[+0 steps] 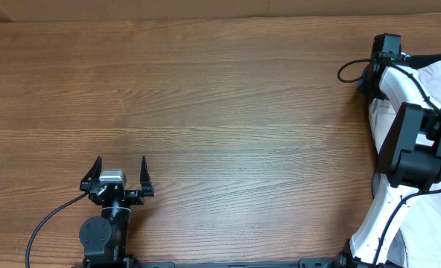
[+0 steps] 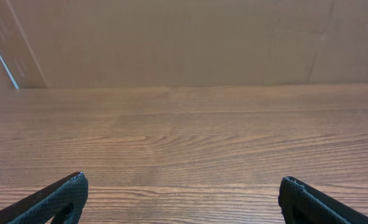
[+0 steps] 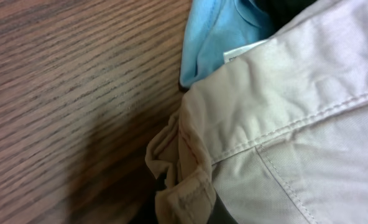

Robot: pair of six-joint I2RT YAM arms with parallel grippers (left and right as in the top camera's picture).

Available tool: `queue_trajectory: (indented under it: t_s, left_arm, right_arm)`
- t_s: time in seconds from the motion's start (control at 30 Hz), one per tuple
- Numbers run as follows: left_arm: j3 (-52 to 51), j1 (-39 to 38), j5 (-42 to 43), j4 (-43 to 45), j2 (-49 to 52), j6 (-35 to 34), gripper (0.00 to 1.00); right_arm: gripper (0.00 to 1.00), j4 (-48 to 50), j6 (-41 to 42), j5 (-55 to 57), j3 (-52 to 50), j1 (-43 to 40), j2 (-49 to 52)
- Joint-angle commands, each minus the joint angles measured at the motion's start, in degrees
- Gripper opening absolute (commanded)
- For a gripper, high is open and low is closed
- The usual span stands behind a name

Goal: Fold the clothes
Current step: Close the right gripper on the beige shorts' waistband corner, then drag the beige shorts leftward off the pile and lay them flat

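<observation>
Beige trousers [image 3: 283,124] bunch at the right gripper [image 1: 366,80], its grip I cannot tell; left gripper [image 1: 121,173] rests spread; fetching step, I judge; next, drag them onto the table [image 1: 205,112].

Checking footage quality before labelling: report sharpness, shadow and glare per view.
Overhead: evenly lit, sharp, no glare on the table. Left wrist: wood grain crisp, open left pincer cropped by the bottom edge. Right wrist: beige garment stitching sharp, dark shadow on the table beside it.

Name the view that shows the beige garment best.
Right wrist: the garment fills the frame, stitching and seams clear. Overhead catches only pale cloth at its right edge; left wrist shows none.
</observation>
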Motion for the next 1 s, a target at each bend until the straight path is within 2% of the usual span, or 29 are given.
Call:
queue_trajectory:
  t_s: [0.0, 0.27, 0.67, 0.87, 0.97]
  left_arm:
    - [-0.17, 0.5, -0.39, -0.13, -0.33, -0.52, 1.0]
    - [-0.17, 0.5, -0.39, -0.13, -0.33, -0.5, 1.0]
    - [-0.17, 0.5, -0.39, -0.13, -0.33, -0.52, 1.0]
    - [-0.15, 0.5, -0.39, -0.11, -0.33, -0.5, 1.0]
    - [-0.17, 0.5, -0.39, -0.11, -0.33, -0.52, 1.0]
  right_arm:
    - [0.04, -0.81, 1.53, -0.39, 1.14, -0.79, -7.15]
    - [0.04, -1.84, 1.27, -0.39, 1.14, 0.31, -16.63]
    - [0.04, -2.27, 0.44, -0.68, 1.16, 6.95, -21.31]
    - [0.04, 3.15, -0.28, -16.28, 1.14, 15.72, -21.24]
    - [0.04, 7.98, 3.32, -18.95, 1.14, 21.66, -20.92]
